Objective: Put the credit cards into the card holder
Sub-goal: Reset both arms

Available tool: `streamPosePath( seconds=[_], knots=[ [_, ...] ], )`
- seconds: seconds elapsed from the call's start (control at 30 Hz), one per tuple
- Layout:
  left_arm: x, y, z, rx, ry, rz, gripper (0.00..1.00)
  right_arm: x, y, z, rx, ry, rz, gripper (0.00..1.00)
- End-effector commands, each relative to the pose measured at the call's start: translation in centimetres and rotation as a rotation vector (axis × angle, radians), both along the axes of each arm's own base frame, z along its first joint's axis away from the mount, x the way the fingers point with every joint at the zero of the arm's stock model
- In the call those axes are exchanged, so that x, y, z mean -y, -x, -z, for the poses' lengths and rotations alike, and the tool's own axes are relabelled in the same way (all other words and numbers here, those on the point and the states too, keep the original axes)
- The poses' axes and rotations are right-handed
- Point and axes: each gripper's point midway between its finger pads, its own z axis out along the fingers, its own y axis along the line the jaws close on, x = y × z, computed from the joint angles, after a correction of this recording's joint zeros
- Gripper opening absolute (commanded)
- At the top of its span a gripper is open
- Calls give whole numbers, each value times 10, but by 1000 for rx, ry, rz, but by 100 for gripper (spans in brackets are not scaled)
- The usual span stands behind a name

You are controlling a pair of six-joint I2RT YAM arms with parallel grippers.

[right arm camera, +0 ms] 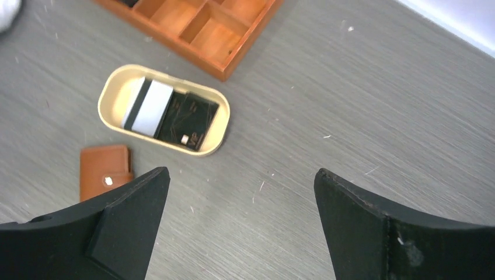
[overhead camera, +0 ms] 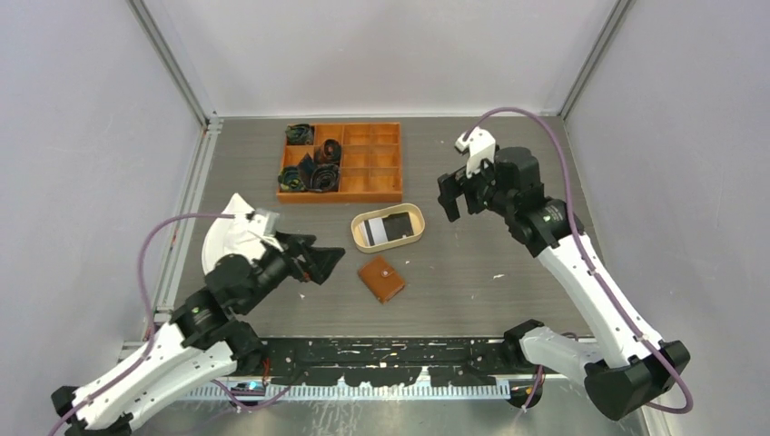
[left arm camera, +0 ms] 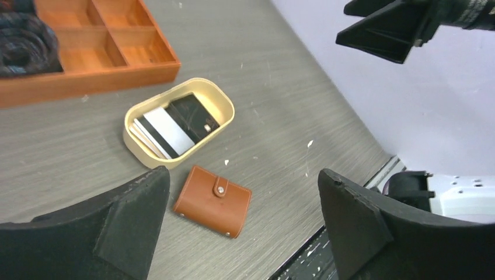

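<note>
Card holder (overhead camera: pixel 381 279) brown; credit cards (overhead camera: pixel 391 227) black, white with dark stripe; tray (left arm camera: pixel 220 99) beige; box (overhead camera: pixel 340 195) orange.

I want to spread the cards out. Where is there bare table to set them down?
Largest bare patch: table right of the wallet and tray, up to the right arm. Another: left of the box, by the back left corner. Crowded: the middle, where box, tray and wallet sit close in a row, the left end effector open beside the wallet.

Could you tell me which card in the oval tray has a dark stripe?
The white card, striped black along one side; the neighbouring black card shows none.
</note>
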Motion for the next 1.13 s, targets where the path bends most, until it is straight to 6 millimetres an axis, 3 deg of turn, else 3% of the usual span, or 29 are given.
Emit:
streamPosePath(
  seconds=[0.0, 0.17, 0.3, 0.43, 0.7, 0.9, 1.1],
  knots=[
    [-38, 17, -29, 66, -118, -27, 99, 8, 5, -83, 100, -141, 92, 99],
    [-45, 31, -66, 45, -128, 9, 99, 6, 27, -133, 112, -246, 78, 99],
    [-38, 38, -81, 20, -133, 64, 99, 27, 31, -166, 140, -364, 248, 99],
    [-42, 39, -98, 52, -131, 54, 99, 45, 39, -182, 179, -390, 331, 100],
    [-50, 48, -114, 110, -75, 65, 100, 37, 45, -169, 162, -334, 229, 100],
    [-47, 52, -111, 121, -86, 98, 100, 26, 44, -157, 109, -333, 160, 99],
    [-46, 55, -107, 122, -79, 113, 100, 28, 40, -151, 99, -315, 168, 99]
  ],
)
